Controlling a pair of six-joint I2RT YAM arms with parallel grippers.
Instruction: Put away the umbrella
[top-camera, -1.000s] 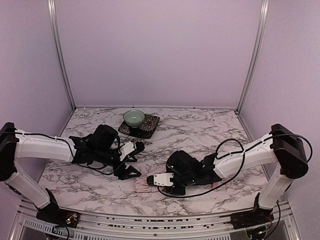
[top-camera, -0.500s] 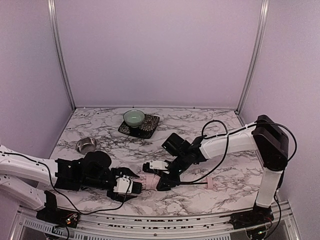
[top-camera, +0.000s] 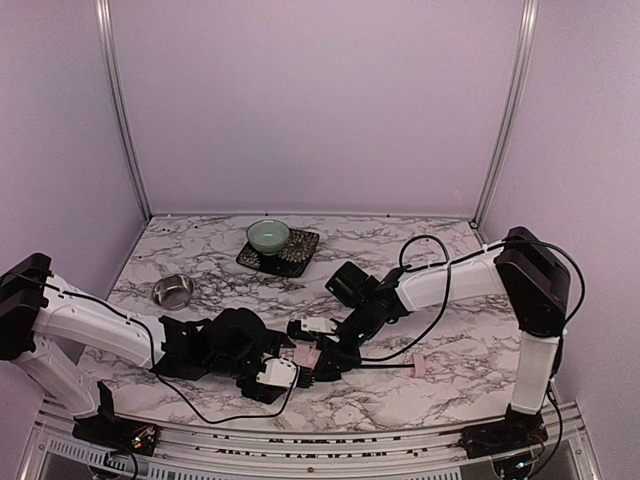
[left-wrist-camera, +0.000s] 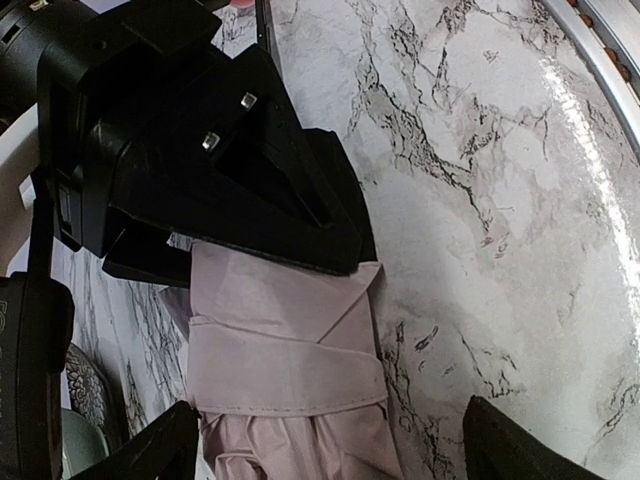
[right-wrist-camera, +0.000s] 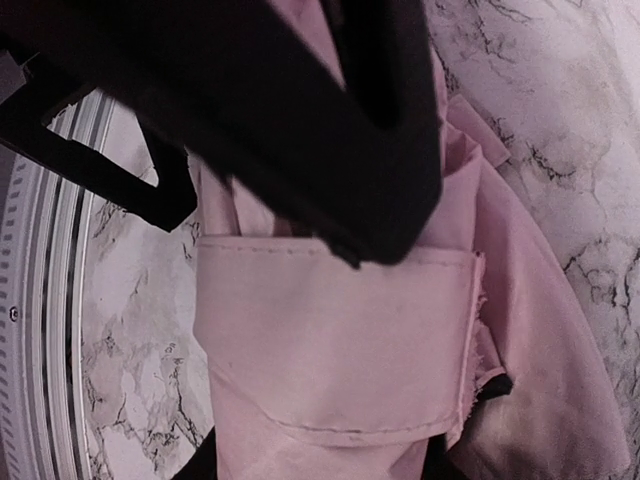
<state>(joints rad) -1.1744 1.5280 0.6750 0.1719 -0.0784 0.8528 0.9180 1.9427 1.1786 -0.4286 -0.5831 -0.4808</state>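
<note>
Farthest left sits a steel bowl (top-camera: 173, 291), nearer the arms than the green bowl (top-camera: 268, 235) and well to its left; it plays no part here. The green bowl rests on a dark mat (top-camera: 300, 255) toward the back of the marble tabletop (top-camera: 440, 260).

Next comes the left end effector (left-wrist-camera: 330, 403), low over the tabletop, well forward of the green bowl. Its fingers are spread wide, one on each side of the fabric bundle and gripping nothing.

The umbrella (left-wrist-camera: 285, 340) lies flat on the tabletop, forward of the green bowl and slightly to its right, well apart from it. Its pale pink canopy is collapsed and gathered into a flat bundle. A stitched band (right-wrist-camera: 330, 330) crosses the bundle; whether that band is fastened cannot be told.

The right end effector (left-wrist-camera: 335, 250) reaches in from the right side of the bundle, forward and right of the green bowl. It appears clamped on the pink fabric, which runs in under its black fingers.

Further right, a thin dark line that looks like the shaft (top-camera: 385, 365) leads to the small pink handle (top-camera: 420, 368), forward of the green bowl and far to its right.

As a judgement, the folding is mostly done: the canopy is down and bunched. What seems left is securing the band, pushing the shaft in if it is indeed extended, and stowing the umbrella. No sleeve or holder for it is visible.
</note>
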